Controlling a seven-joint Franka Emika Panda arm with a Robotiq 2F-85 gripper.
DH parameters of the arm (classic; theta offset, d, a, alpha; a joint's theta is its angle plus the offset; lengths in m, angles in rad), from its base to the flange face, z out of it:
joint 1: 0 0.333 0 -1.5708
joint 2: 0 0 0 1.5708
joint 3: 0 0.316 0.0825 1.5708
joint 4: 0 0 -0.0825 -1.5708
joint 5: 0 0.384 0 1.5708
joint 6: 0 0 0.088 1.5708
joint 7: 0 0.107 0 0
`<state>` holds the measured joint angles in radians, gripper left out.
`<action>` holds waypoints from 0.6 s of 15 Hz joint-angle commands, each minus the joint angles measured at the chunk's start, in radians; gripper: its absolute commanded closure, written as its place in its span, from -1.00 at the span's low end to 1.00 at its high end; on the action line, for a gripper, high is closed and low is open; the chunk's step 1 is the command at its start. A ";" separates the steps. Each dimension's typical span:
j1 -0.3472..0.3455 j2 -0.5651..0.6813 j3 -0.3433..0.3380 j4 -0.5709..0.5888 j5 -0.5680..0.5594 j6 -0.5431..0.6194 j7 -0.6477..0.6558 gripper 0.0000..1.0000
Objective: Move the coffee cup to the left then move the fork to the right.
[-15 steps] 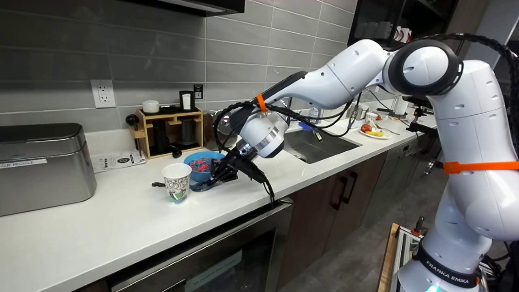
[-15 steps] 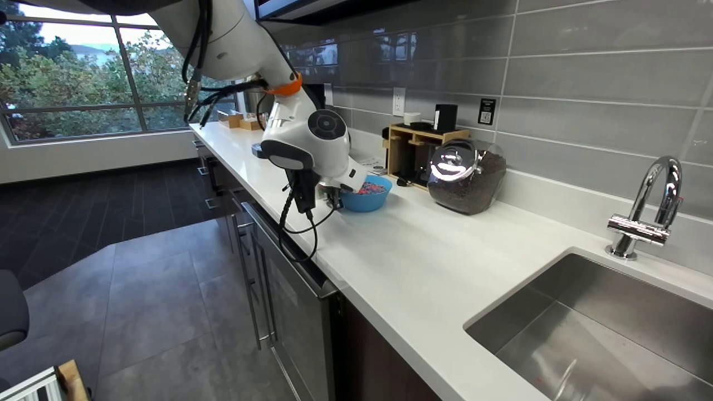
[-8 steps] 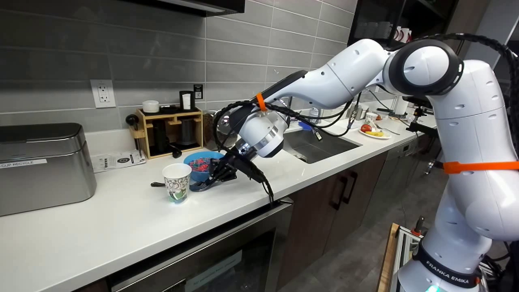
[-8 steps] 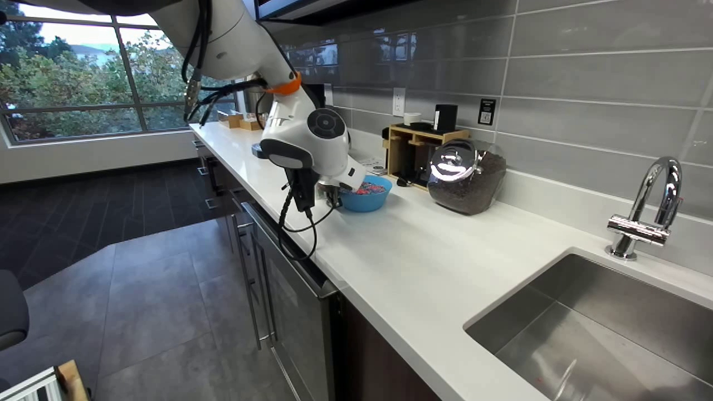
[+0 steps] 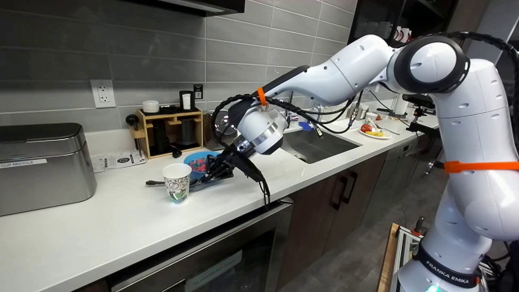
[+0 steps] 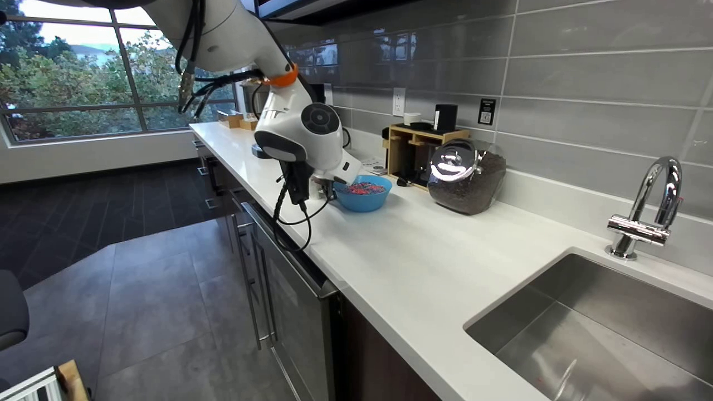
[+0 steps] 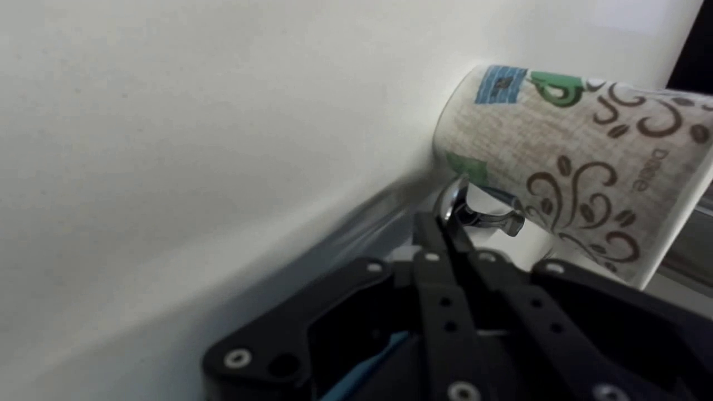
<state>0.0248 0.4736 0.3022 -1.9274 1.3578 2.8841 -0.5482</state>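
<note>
Since last frame: gripper (image 7: 444, 231) up slightly and fork (image 5: 154, 183) shifted with it, handle end now a touch farther from the blue bowl (image 6: 362, 204). Coffee cup (image 5: 176, 182) and blue bowl unmoved. Fingers are closed, tips pinching the fork's metal. In an exterior view the fork starts at the gripper just in front of the blue bowl and runs behind the coffee cup, handle poking out on the side away from the blue bowl. Can't tell if the fork touches the coffee cup or is fully off the counter (image 5: 81, 243). Coffee cup upright, near the blue bowl, front-left of it there. Wooden rack (image 5: 144, 138) behind the blue bowl, steel bin (image 5: 44, 174) well left of it.
</note>
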 commanded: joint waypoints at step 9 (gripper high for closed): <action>-0.043 -0.078 0.045 -0.015 0.213 -0.004 -0.193 0.98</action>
<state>0.0003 0.4248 0.3300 -1.9274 1.4956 2.8841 -0.6694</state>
